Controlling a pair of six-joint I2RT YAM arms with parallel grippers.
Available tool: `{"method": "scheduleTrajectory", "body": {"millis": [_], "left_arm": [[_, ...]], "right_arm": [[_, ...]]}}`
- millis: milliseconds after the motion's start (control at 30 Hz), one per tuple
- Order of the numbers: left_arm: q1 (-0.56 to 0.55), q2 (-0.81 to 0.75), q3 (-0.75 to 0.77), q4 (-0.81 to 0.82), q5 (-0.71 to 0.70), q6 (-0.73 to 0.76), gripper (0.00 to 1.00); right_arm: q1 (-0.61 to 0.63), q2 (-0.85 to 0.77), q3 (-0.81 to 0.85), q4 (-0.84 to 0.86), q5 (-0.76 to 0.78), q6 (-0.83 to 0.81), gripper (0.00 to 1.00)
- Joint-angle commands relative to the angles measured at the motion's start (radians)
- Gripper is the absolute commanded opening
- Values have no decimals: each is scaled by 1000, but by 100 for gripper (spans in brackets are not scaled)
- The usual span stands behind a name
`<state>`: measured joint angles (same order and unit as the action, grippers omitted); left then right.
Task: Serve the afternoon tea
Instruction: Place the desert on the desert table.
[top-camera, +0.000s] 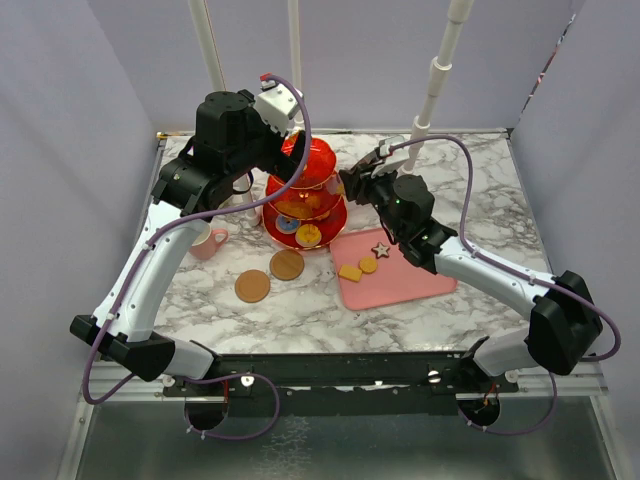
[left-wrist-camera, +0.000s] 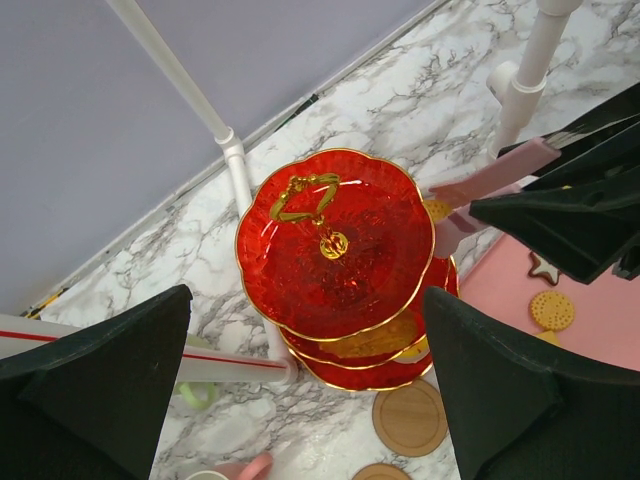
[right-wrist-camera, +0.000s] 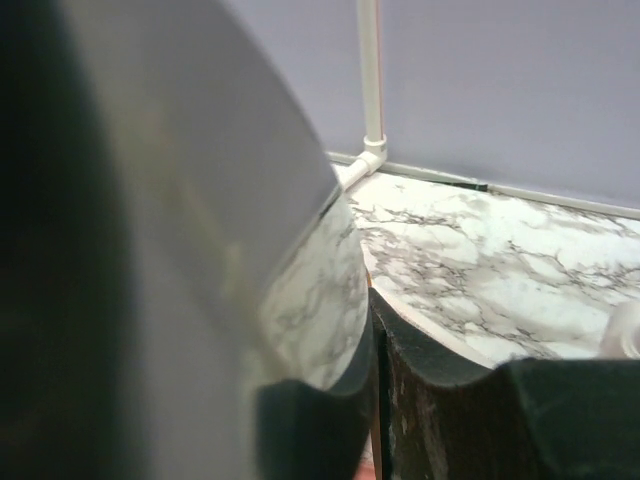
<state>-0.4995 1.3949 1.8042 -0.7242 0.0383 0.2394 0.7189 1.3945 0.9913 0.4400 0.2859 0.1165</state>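
Note:
The red three-tier stand (top-camera: 305, 192) with its gold finial (left-wrist-camera: 305, 195) stands at the table's middle back, with cookies on its lower tiers. My left gripper (top-camera: 275, 172) hangs open and wide above it, the black fingers (left-wrist-camera: 100, 390) either side of the stand (left-wrist-camera: 340, 250). My right gripper (top-camera: 352, 182) reaches the stand's right side at the middle tier, shut on pink-tipped metal tongs, seen close up in the right wrist view (right-wrist-camera: 372, 400). Two brown coasters (top-camera: 287, 264) (top-camera: 252, 286) lie in front. The pink mug (top-camera: 208, 241) stands left; a pale green mug handle (left-wrist-camera: 198, 396) shows beside it.
A pink tray (top-camera: 400, 280) at front right holds a star cookie (top-camera: 381, 248), a round one and a square one (top-camera: 368, 265) (top-camera: 350, 272). White poles (top-camera: 432, 85) (top-camera: 210, 45) rise at the back edge. Grey walls close in the marble table (top-camera: 500, 190).

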Motion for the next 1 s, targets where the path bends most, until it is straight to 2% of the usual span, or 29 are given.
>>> {"method": "scheduleTrajectory", "body": {"millis": [0,367,667,967], "left_arm": [[1,-20,25,7,-1,-3,99],[1,-20,27,8,0,8,99],[2,-27,33,8,-8,11,99],[1,-22,40,8,-8,8,99]], "right_arm": [[2,59,35,59,-97,-26,34],[2,111,-57,264,-96,-25,39],[2,120,-79,262,-87,-42,55],[3,64,-111,266,-101,-41,61]]}}
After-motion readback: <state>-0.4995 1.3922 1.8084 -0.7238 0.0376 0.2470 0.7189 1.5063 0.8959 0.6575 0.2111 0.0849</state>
